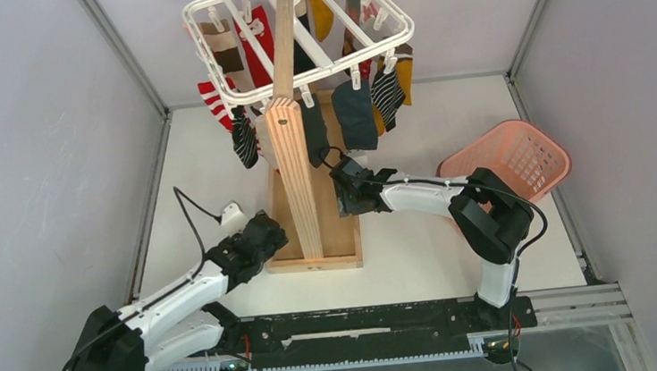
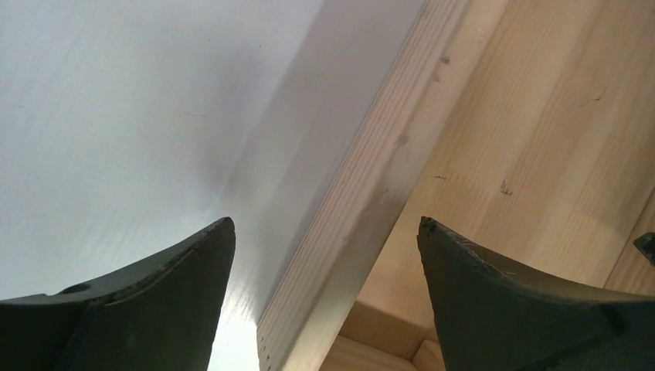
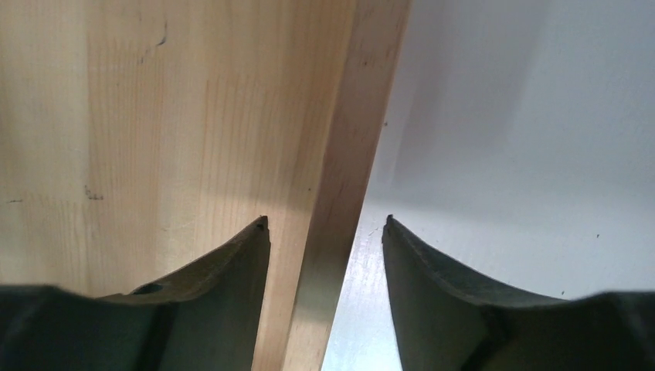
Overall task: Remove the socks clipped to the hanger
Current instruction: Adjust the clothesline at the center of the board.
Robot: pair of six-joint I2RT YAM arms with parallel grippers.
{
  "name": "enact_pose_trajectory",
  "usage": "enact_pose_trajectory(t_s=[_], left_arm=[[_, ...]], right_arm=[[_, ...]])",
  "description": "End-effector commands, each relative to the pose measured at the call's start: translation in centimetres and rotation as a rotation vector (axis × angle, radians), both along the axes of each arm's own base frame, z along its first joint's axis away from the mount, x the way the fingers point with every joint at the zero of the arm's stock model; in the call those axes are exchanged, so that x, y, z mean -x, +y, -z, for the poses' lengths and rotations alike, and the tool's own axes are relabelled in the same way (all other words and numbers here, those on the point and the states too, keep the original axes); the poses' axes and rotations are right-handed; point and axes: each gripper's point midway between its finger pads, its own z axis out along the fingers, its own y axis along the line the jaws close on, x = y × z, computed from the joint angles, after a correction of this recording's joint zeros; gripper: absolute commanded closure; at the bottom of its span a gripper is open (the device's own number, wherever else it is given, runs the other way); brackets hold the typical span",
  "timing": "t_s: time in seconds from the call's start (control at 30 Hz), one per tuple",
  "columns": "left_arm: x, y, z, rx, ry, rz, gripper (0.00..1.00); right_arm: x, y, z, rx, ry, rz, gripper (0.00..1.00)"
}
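Observation:
The white hanger [image 1: 332, 66] hangs at the top of a tall wooden stand [image 1: 294, 166]. Several socks stay clipped to it, among them a dark blue sock [image 1: 355, 111], a black-and-white striped sock [image 1: 245, 141] and a red patterned sock [image 1: 256, 35]. My left gripper [image 1: 264, 238] [image 2: 326, 224] is low at the left edge of the stand's base board [image 2: 525, 116], wide open astride that edge. My right gripper [image 1: 350, 190] [image 3: 324, 222] is at the board's right edge [image 3: 154, 116], its fingers apart on either side of the edge. No sock shows in either wrist view.
A pink basket [image 1: 507, 161] lies tilted on the white table [image 1: 420, 249] at the right. A small white camera is mounted on the left gripper. Grey walls close the table in on three sides.

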Motion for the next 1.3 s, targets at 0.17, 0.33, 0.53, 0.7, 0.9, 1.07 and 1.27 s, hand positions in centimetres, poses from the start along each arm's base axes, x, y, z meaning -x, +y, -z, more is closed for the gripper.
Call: enact_pose_trajectory(t_s=[0.17,0.33,0.53,0.7,0.9,1.07,1.27], left_arm=[[-1.9,-0.9,-0.2,-0.024,-0.017,0.012,0.37],[-2.5,-0.8,0.2,-0.042,-0.002,0.029,0.56],[-4.0,-0.7,0.8,-0.035,0.026,0.055,0.97],[-5.8,-0.8,0.2,-0.06,0.034,0.071,1.0],[-7.8,-1.0,-0.4,-0.088,0.028,0.078,1.0],[-9.4,-0.5,-0.9,-0.113,0.016,0.067,1.0],[-11.2,0.0,-1.6,-0.128,-0.003,0.058,1.0]], right_arm=[[-1.4,1.0,-1.5,-0.052,-0.036,0.043,0.64],[-0.9,0.9,-0.9,-0.047,-0.016,0.056,0.85],[0.2,0.2,-0.3,-0.046,-0.003,0.098,1.0],[1.3,-0.4,-0.2,-0.056,0.007,0.149,1.0],[3.0,-0.6,0.2,-0.056,0.028,0.198,1.0],[5.1,-0.4,-0.1,-0.06,0.023,0.22,1.0],[8.0,0.4,-1.3,-0.075,0.003,0.247,1.0]])
